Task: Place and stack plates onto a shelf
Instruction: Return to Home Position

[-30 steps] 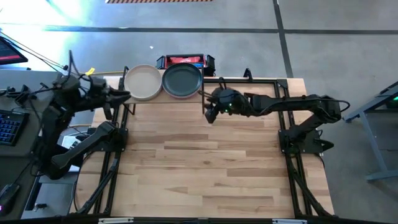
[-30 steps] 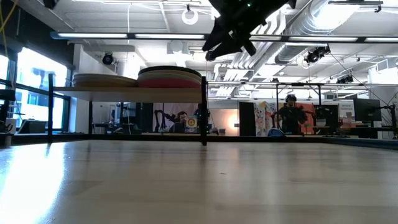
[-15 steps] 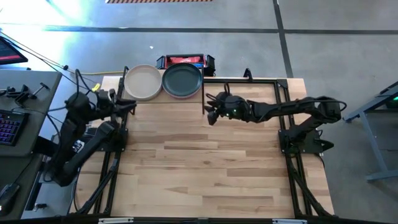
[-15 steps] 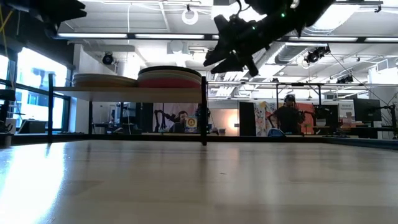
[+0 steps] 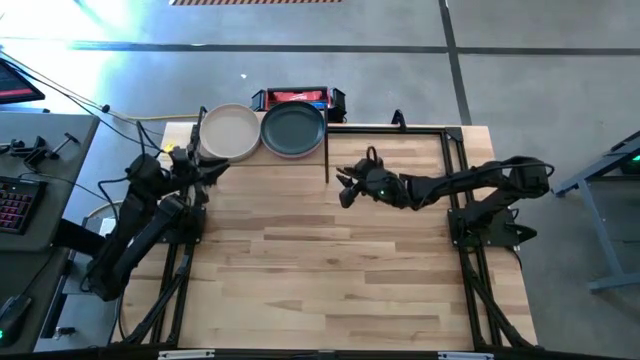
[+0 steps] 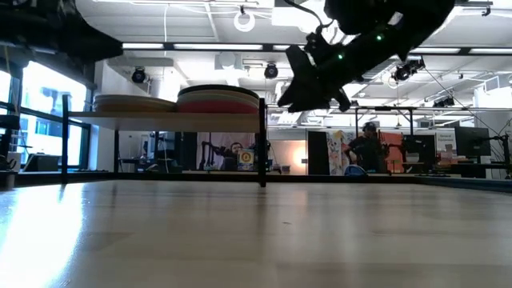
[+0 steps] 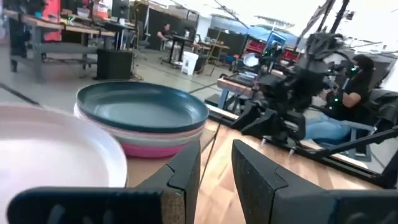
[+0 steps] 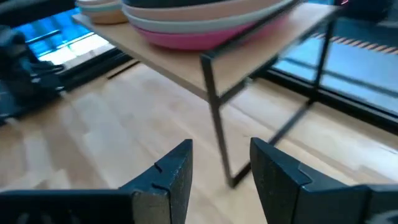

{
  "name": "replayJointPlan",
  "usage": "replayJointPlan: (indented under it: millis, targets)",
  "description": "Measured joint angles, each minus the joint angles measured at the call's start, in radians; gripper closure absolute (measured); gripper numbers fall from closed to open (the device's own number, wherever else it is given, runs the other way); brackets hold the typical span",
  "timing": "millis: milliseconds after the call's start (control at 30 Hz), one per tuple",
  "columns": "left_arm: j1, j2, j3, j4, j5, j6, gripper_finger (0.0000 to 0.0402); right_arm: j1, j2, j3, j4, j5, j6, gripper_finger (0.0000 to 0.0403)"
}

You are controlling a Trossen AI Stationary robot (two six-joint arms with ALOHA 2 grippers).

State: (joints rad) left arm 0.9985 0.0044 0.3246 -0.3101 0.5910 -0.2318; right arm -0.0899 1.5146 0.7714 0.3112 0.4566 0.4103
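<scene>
High view shows you a plank table [image 5: 320,270] on a grey concrete floor [image 5: 540,70]. The shelf [image 6: 160,115] stands at its far edge and carries the plates in two piles side by side, a beige-topped stack [image 5: 228,132] and a dark grey-topped stack [image 5: 293,130]. In the room beyond, a person [image 6: 370,148] shows among work benches. Compared with a second ago, your right gripper [image 5: 343,188] has drawn away from the shelf's corner post, and your left gripper [image 5: 212,170] has come down close by the beige-topped stack. Both pairs of fingers stand apart.

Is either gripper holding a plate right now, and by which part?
Nothing is held: left gripper and right gripper are open and empty; the plates sit on the shelf.
</scene>
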Motion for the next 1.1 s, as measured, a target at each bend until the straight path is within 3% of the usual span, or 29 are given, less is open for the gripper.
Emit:
replayJointPlan:
  millis: [133, 500, 833, 1100]
  targets:
    - [0.0, 0.0, -0.049, 0.055, -0.055, -0.029, 0.0322, 0.044, 0.0, -0.059, 0.067, 0.092, 0.031, 0.0261]
    - [0.0, 0.0, -0.161, 0.25, -0.1, -0.038, 0.0322, 0.058, 0.0, -0.102, 0.035, 0.127, 0.003, 0.0261]
    - [0.0, 0.0, -0.236, 0.249, -0.149, 0.01, 0.0322, 0.048, 0.0, -0.112, -0.043, 0.111, -0.063, 0.0261]
    - [0.0, 0.0, -0.237, 0.325, -0.157, 0.042, 0.0322, 0.048, -0.082, -0.334, 0.092, 0.035, -0.001, 0.0261]
